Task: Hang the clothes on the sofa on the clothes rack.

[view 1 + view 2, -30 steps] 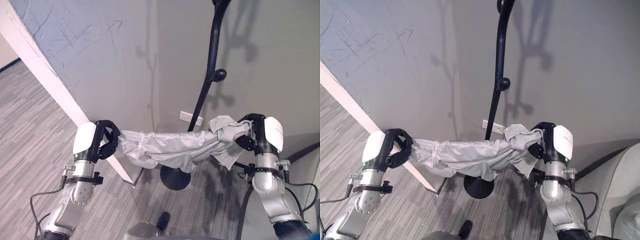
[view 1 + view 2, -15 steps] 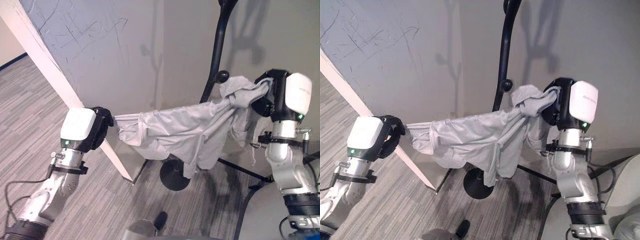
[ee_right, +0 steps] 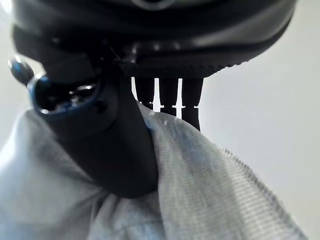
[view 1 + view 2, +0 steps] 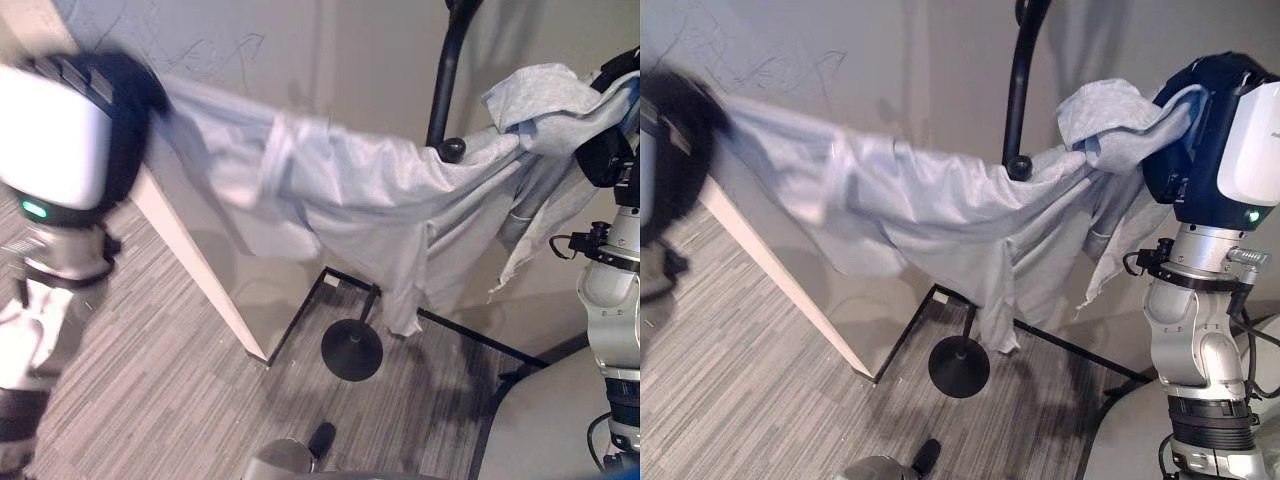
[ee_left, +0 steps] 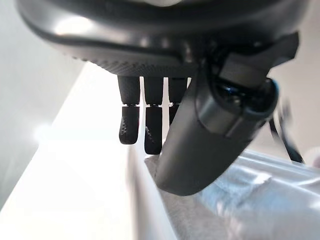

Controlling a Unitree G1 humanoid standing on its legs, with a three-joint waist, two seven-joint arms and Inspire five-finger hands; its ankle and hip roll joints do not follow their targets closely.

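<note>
A light grey shirt [image 4: 380, 200] hangs stretched between my two hands, high in front of the black clothes rack [image 4: 448, 70]. Its middle lies against the rack's round knob [image 4: 452, 150], and a loose part dangles toward the rack's round base [image 4: 352, 350]. My left hand [image 4: 115, 100] is raised at the upper left, close to the camera, shut on one end of the shirt [image 5: 225, 200] between thumb [image 5: 200, 140] and fingers. At the upper right, my right hand [image 4: 1200, 130] is shut on the bunched other end [image 3: 215, 190].
A white slanted beam [image 4: 195, 265] runs down to the floor left of the rack. Behind it stands a grey wall [image 4: 350, 60]. A black skirting board runs behind the base. A grey sofa corner [image 4: 565, 420] shows at the lower right.
Both hands have lifted the shirt from waist height to the height of the rack's knob. The left hand came closer to the camera; the shirt is now spread wider.
</note>
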